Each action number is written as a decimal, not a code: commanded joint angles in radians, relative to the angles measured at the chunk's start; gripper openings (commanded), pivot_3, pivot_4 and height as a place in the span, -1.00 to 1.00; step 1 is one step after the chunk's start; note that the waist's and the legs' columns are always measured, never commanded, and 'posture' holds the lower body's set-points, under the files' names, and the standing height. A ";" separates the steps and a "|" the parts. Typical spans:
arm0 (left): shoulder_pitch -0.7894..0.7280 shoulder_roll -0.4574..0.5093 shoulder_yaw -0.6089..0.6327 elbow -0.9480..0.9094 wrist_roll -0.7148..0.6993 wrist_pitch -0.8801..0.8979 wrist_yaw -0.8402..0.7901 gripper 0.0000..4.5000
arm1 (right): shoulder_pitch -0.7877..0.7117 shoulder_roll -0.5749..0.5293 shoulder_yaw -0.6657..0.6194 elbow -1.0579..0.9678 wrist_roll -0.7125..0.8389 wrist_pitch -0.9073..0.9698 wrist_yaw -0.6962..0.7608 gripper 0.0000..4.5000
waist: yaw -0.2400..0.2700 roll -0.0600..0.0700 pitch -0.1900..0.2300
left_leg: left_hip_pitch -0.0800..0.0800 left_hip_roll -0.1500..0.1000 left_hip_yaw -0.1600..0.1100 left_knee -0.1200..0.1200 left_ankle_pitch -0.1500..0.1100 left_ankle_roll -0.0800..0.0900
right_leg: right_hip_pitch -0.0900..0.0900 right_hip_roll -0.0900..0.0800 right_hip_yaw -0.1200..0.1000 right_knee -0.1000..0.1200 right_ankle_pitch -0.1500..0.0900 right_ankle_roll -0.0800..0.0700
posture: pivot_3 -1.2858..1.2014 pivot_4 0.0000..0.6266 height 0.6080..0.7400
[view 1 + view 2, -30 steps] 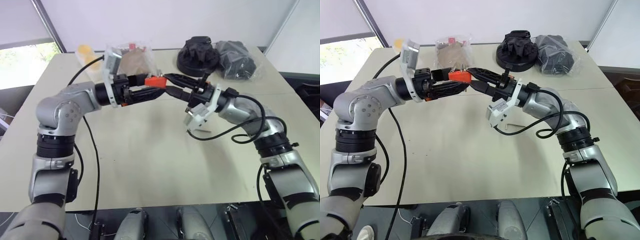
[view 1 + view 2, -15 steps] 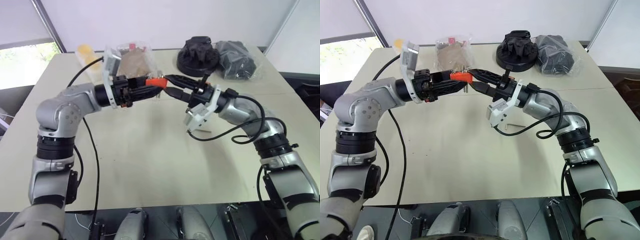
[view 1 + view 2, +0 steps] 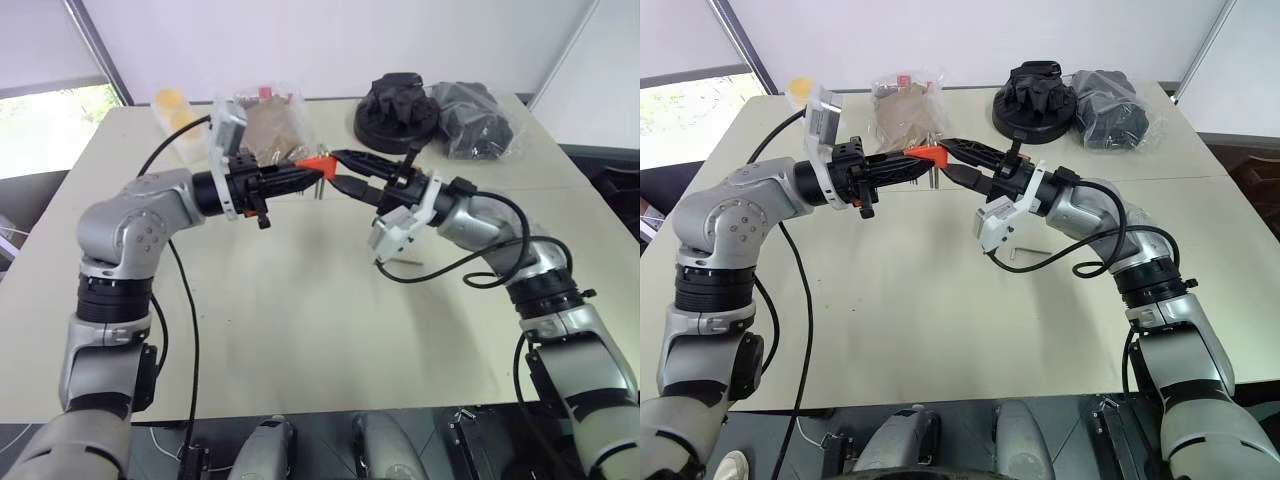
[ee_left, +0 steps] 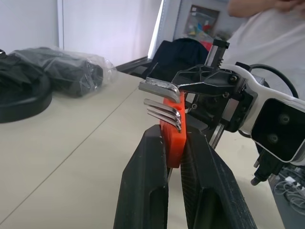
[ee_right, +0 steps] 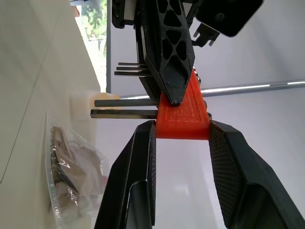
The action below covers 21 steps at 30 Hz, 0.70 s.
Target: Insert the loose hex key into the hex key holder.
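The rigid, light hex key holder (image 5: pixel 183 114) is pinched from both sides by the left gripper (image 4: pixel 172 157) and right gripper (image 5: pixel 181 131) fingers; its plastic flats are judged the best hold, its steel keys slippery.

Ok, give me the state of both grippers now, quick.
Left gripper: fingers shut on the hex key holder.
Right gripper: fingers shut on the same hex key holder from its other end.
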 commanded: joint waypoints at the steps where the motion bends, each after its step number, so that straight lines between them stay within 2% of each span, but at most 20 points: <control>1: -0.007 -0.012 0.009 -0.009 0.005 -0.016 0.013 -0.97 | -0.012 0.007 0.009 -0.056 0.029 -0.033 0.012 -0.56 | 0.000 0.000 0.000 | 0.000 0.000 0.000 0.000 0.000 0.000 | 0.000 0.000 0.000 0.000 0.000 0.000 | 0.03 -0.52 1.00; 2: -0.007 -0.016 0.011 -0.008 0.002 -0.012 0.014 -0.97 | -0.012 0.008 0.009 -0.056 0.031 -0.033 0.015 -0.56 | 0.000 0.000 0.000 | 0.000 0.000 0.000 0.000 0.000 0.000 | 0.000 0.000 0.000 0.000 0.000 0.000 | 0.03 -0.52 1.00; 4: -0.008 -0.019 0.016 -0.011 -0.005 -0.006 0.012 -0.60 | -0.012 0.009 0.009 -0.055 0.032 -0.033 0.020 -0.56 | 0.000 0.000 0.000 | 0.000 0.000 0.000 0.000 0.000 0.000 | 0.000 0.000 0.000 0.000 0.000 0.000 | 0.03 -0.52 1.00; 6: -0.008 -0.018 0.009 -0.018 0.009 -0.019 0.008 -0.30 | -0.013 0.009 0.009 -0.052 0.033 -0.033 0.023 -0.56 | 0.000 0.000 0.000 | 0.000 0.000 0.000 0.000 0.000 0.000 | 0.000 0.000 0.000 0.000 0.000 0.000 | 0.03 -0.52 1.00; 7: -0.008 -0.019 0.008 -0.018 0.011 -0.021 0.010 -0.07 | -0.014 0.010 0.009 -0.050 0.033 -0.033 0.024 -0.56 | -0.001 0.000 0.000 | 0.000 0.000 0.000 0.000 0.000 0.000 | 0.000 0.000 0.000 0.000 0.000 0.000 | 0.03 -0.52 1.00; 19: 0.004 -0.024 0.012 -0.027 0.004 -0.020 0.007 -0.07 | -0.006 0.010 0.010 -0.057 0.044 -0.023 0.036 -0.56 | 0.000 0.000 0.000 | 0.000 0.000 0.000 0.000 0.000 0.000 | 0.000 0.000 0.000 0.000 0.000 0.000 | 0.03 -0.52 1.00; 21: 0.007 -0.022 0.011 -0.029 0.002 -0.018 0.005 -0.31 | -0.009 0.010 0.010 -0.054 0.043 -0.022 0.036 -0.56 | 0.000 0.000 0.000 | 0.000 0.000 0.000 0.000 0.000 0.000 | 0.000 0.000 0.000 0.000 0.000 0.000 | 0.03 -0.52 1.00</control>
